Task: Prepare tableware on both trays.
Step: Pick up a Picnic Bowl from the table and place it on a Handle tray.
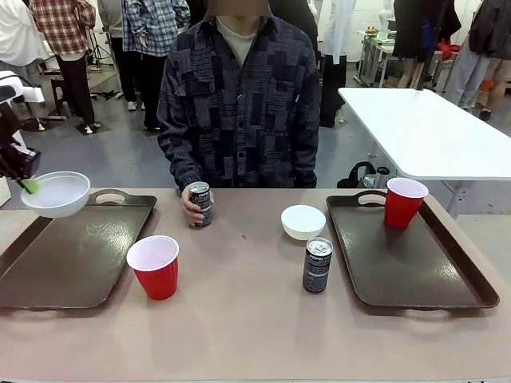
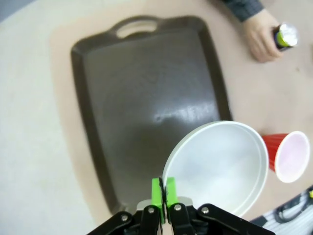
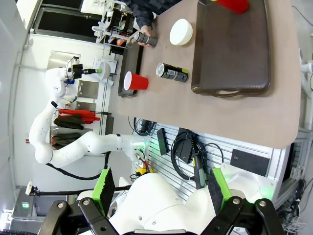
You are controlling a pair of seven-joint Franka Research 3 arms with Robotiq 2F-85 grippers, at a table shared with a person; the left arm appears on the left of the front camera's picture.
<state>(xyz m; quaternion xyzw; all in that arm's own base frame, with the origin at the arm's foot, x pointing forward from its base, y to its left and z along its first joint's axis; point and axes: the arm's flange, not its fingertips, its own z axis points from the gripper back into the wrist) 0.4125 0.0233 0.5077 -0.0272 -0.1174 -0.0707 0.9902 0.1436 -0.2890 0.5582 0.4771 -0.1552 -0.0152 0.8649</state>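
Observation:
My left gripper (image 1: 29, 185) is shut on the rim of a white bowl (image 1: 56, 194) and holds it in the air over the far left corner of the left tray (image 1: 76, 255). In the left wrist view the green pads (image 2: 157, 192) pinch the bowl (image 2: 220, 169) above the bare tray (image 2: 146, 98). A red cup (image 1: 154, 266) stands on the table beside that tray. The person's hand grips a can (image 1: 200, 204) on the table. A second bowl (image 1: 303, 222) and another can (image 1: 317, 265) stand mid-table. The right tray (image 1: 407, 255) carries a red cup (image 1: 404, 202). My right gripper (image 3: 161, 185) is open, high above the table.
The person stands at the far edge of the table, facing me. A white table (image 1: 431, 132) stands behind at the right. Cables and a white robot base (image 3: 161, 205) lie under my right gripper.

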